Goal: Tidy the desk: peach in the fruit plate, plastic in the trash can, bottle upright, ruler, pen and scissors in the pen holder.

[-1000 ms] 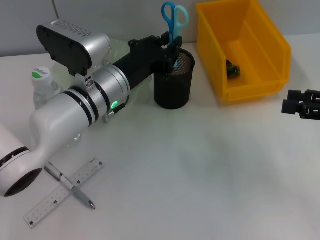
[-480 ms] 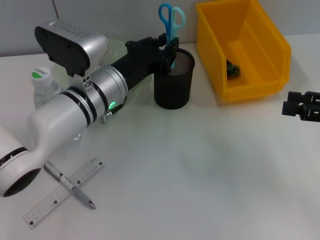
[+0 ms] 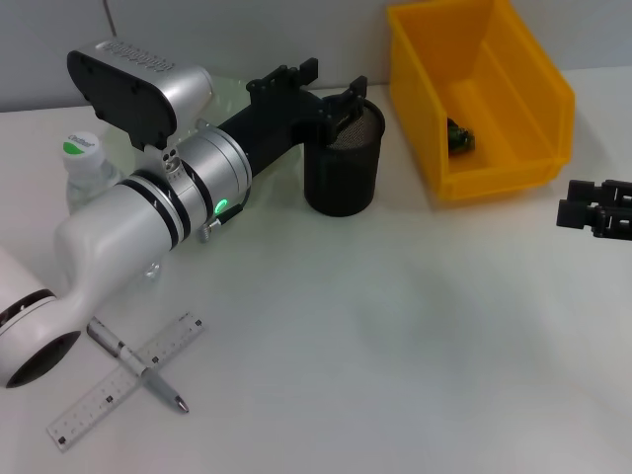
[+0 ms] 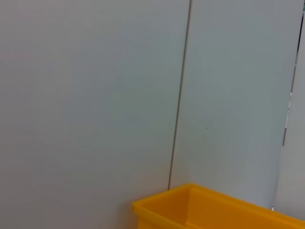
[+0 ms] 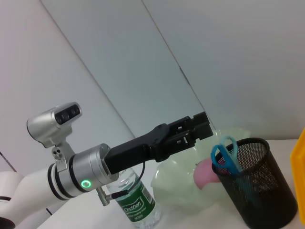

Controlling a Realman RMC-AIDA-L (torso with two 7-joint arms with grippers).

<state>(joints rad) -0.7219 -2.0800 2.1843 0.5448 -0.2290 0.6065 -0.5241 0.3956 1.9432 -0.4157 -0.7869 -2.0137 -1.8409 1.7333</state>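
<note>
My left gripper (image 3: 331, 87) hovers open just above the rim of the black mesh pen holder (image 3: 341, 173). In the right wrist view the blue-handled scissors (image 5: 228, 153) stand inside the pen holder (image 5: 264, 191), below the left gripper (image 5: 202, 126). A pink peach (image 5: 205, 174) lies in the pale green fruit plate (image 5: 178, 179). The bottle (image 3: 84, 163) stands upright at the left. A clear ruler (image 3: 99, 400) and a grey pen (image 3: 138, 365) lie crossed near the front left. Dark plastic (image 3: 459, 136) sits in the yellow trash can (image 3: 499, 173). My right gripper (image 3: 583, 202) is parked open at the right edge.
The left arm's white forearm (image 3: 148, 217) stretches over the table from the front left, covering most of the fruit plate (image 3: 232, 94) in the head view. The left wrist view shows only a grey wall and the trash can's rim (image 4: 190, 200).
The scissors, held upright above the pen holder before, have dropped inside it. The left gripper has let go and its fingers have spread. The right arm has not moved.
</note>
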